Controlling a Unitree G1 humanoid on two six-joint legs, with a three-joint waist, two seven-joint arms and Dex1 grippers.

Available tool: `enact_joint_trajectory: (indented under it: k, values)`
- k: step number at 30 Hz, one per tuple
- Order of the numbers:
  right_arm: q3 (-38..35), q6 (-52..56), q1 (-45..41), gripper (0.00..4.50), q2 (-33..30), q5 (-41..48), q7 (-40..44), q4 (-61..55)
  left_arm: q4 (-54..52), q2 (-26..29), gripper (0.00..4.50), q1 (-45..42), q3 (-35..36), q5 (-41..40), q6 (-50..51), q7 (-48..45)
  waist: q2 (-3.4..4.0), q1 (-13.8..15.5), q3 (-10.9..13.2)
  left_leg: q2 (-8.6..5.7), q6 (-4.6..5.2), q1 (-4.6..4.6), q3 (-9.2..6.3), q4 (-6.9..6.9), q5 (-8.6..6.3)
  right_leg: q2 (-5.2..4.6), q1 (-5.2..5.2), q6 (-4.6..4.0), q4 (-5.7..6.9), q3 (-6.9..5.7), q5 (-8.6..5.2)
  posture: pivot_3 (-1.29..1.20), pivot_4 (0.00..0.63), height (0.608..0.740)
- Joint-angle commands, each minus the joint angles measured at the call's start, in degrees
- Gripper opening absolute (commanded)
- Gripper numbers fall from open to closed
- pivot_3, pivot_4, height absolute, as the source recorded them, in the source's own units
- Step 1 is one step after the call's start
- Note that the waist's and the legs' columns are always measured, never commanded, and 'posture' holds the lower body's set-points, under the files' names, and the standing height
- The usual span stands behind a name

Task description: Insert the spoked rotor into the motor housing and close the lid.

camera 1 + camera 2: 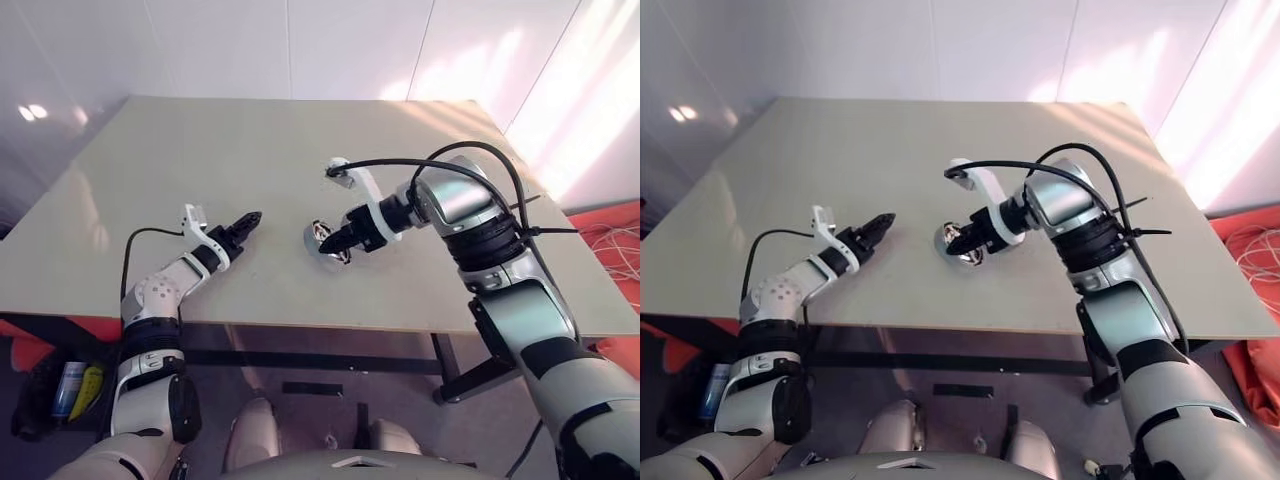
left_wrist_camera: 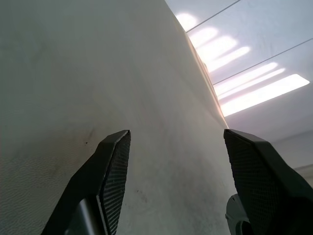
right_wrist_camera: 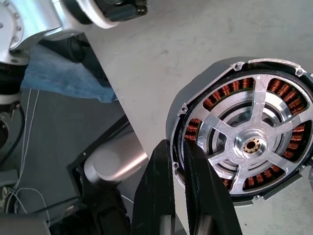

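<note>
My right gripper (image 1: 337, 243) is shut on the rim of the motor housing (image 3: 198, 81), a round grey puck with coppery windings inside. It holds the housing (image 1: 322, 246) tilted on edge just over the middle of the table. The spoked rotor (image 3: 264, 105), silvery with a small hub, lies inside the housing. To the left, my left gripper (image 1: 249, 221) stands open and empty low over the table, pointing toward the housing, its fingers (image 2: 115, 169) wide apart. The lid is out of view.
The beige table (image 1: 200, 160) stretches away behind both grippers. Its front edge (image 1: 300, 327) runs just below them. A black cable (image 1: 430, 160) loops over my right wrist. A dark bin (image 1: 60, 390) with a can sits on the floor at the left.
</note>
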Motion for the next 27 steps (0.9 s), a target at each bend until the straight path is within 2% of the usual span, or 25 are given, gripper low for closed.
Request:
enact_joint_trajectory:
  k: [1, 5, 9, 18, 27]
  values:
    - [-5.55, 0.66, -3.19, 0.02, 2.7, 0.45, -9.04, 2.83, -2.58, 0.19, 3.23, 0.03, 0.11, -0.98, -0.8, 0.2, 0.0, 0.14, 0.0, 0.02, -0.05, 0.0, 0.0, -0.03, 0.03, 0.03, -0.02, 0.0, 0.0, 0.0, 0.0, 0.0, 0.0, 0.74]
    - [-8.5, 0.66, -3.87, 0.02, 5.89, 0.46, -18.13, 7.36, -3.5, 0.27, 3.23, 0.64, 0.1, -1.25, -0.55, 0.66, 0.0, 0.46, 0.0, 0.06, -0.09, -0.08, -0.03, -0.05, 0.05, 0.16, -0.06, 0.2, -0.07, 0.01, 0.12, 0.0, 0.0, 0.74]
    - [-10.26, 0.66, -5.01, 0.02, 7.69, 2.16, -23.88, 10.53, -4.29, 0.66, 3.23, 1.31, 0.47, -1.62, -0.26, 1.04, 0.0, 0.56, 0.0, 0.16, -0.16, -0.09, -0.07, -0.11, 0.07, 0.33, -0.09, 0.25, -0.07, 0.03, 0.15, 0.0, 0.0, 0.74]
    - [-15.82, 0.66, -7.61, 0.02, 11.86, 6.94, -35.03, 17.11, -5.0, 0.51, 3.23, 1.85, 0.46, -1.82, -0.31, 1.72, 0.0, 1.02, 0.0, 0.19, -0.52, 0.02, -0.16, -0.26, 0.29, 0.44, -0.06, 0.25, -0.03, 0.07, 0.15, 0.0, 0.0, 0.74]
    - [-19.66, 0.66, -7.45, 0.02, 14.28, 9.76, -42.31, 16.77, -5.22, 0.34, 3.23, 1.75, 0.11, -1.76, -0.68, 1.46, 0.0, 1.06, 0.0, 0.24, -0.69, 0.03, -0.18, -0.33, 0.38, 0.7, -0.14, 0.24, -0.01, 0.1, 0.18, 0.0, 0.0, 0.74]
